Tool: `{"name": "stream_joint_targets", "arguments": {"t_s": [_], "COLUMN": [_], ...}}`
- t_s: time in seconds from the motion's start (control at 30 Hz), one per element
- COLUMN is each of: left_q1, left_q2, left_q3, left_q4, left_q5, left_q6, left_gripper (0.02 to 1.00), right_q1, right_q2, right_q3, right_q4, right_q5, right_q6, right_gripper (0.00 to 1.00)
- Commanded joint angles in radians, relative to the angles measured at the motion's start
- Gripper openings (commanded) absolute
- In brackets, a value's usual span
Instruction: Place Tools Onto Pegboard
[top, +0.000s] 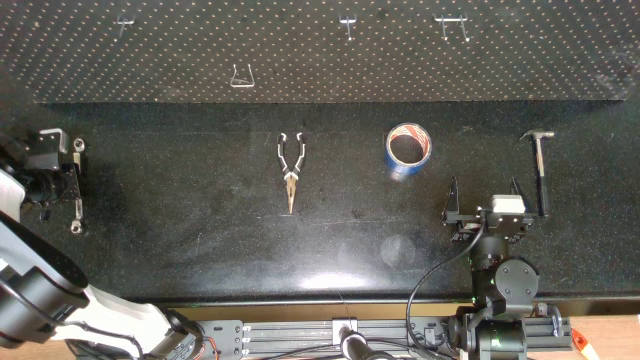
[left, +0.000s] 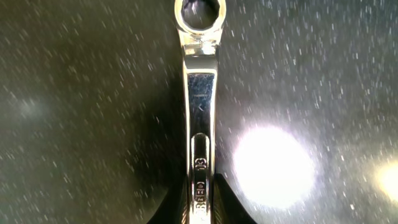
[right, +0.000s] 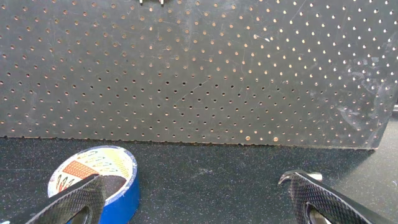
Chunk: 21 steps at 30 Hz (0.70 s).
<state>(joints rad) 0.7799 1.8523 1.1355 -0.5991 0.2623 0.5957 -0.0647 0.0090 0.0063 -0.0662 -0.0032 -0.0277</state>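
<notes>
A silver wrench (left: 200, 106) is held lengthwise just above the black table, ring end pointing away, and my left gripper (left: 200, 208) is shut on its shaft. From above the wrench (top: 76, 186) is at the far left with the left gripper (top: 58, 172) over it. Needle-nose pliers (top: 291, 172) lie mid-table, a blue tape roll (top: 408, 148) to their right, and a hammer (top: 540, 165) at the far right. My right gripper (top: 487, 196) stands open and holds nothing, between tape and hammer and nearer the front. In the right wrist view the tape roll (right: 93, 179) sits beside one of the fingers (right: 74, 199).
The perforated pegboard (top: 320, 50) spans the back of the table and carries metal hooks (top: 347, 22), (top: 452, 25), (top: 124, 24) and a wire loop holder (top: 241, 77). In the right wrist view the pegboard (right: 199, 74) rises just behind the tape.
</notes>
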Motion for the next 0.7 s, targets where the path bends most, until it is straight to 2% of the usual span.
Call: {"name": "stream_joint_targets", "arguments": {"t_s": [0.03, 0.23, 0.43, 0.5, 0.6, 0.7], "left_q1": [-0.003, -0.003, -0.003, -0.003, -0.004, -0.037], "left_q2": [-0.129, -0.347, -0.565, -0.630, -0.729, -0.811], "left_q3": [-0.008, -0.008, -0.008, -0.008, -0.008, -0.008], "left_q4": [-0.047, -0.087, -0.128, -0.129, -0.142, -0.146], "left_q5": [-0.022, 0.038, 0.043, 0.060, 0.135, 0.140], "left_q6": [-0.020, -0.024, -0.029, -0.096, -0.227, -0.251], "left_gripper": [0.027, 0.027, 0.025, 0.027, 0.025, 0.027], "right_q1": [-0.004, -0.004, -0.004, -0.004, -0.004, -0.004], "right_q2": [-0.008, -0.008, -0.008, -0.008, -0.008, -0.008], "right_q3": [-0.002, -0.002, -0.002, -0.002, -0.002, -0.002], "right_q4": [-0.005, -0.005, -0.005, -0.005, -0.005, -0.005], "right_q5": [-0.013, -0.013, -0.013, -0.013, -0.013, -0.013], "right_q6": [0.019, 0.019, 0.019, 0.019, 0.019, 0.019], "right_gripper": [0.954, 0.954, 0.954, 0.954, 0.954, 0.954]}}
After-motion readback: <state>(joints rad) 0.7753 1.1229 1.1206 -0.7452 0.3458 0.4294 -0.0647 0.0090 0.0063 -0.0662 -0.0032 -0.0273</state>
